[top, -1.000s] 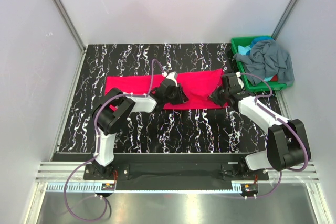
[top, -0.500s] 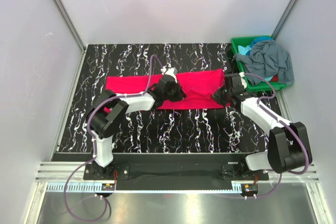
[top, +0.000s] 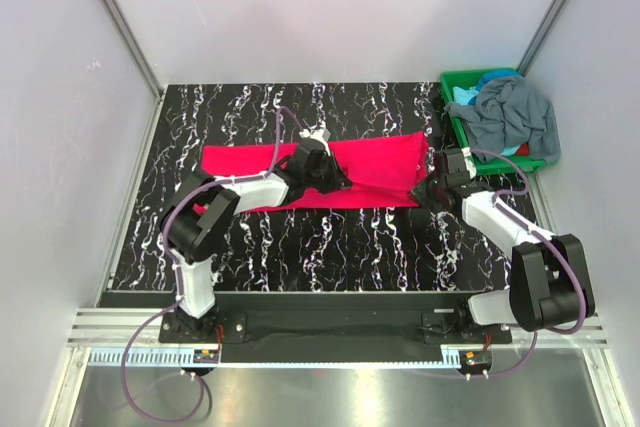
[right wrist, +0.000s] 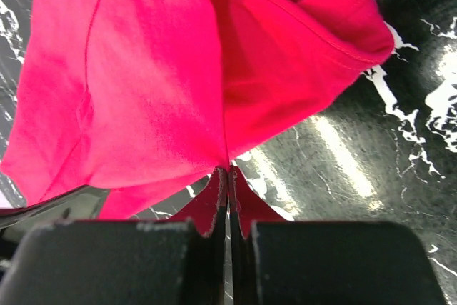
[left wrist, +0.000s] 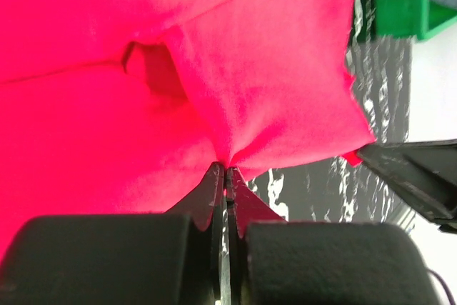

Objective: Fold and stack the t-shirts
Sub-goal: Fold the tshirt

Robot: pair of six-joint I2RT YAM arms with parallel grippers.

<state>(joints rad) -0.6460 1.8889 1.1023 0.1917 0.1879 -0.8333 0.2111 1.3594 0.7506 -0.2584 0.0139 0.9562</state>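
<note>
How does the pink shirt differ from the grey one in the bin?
The pink shirt lies spread on the table; the grey shirt sits crumpled in the green bin. The left end effector and right end effector pinch the pink shirt; nothing touches the grey shirt. Both are cloth.

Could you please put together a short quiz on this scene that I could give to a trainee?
1. True or false: the left gripper and the right gripper each have their jaws shut on the magenta t-shirt.
2. Fill in: the number of t-shirts lying on the table is ____.
3. Where is the grey-blue t-shirt? A) spread flat on the table B) heaped in the green bin C) pinched in the left jaws.
Key: 1 true; 2 one; 3 B.
</note>
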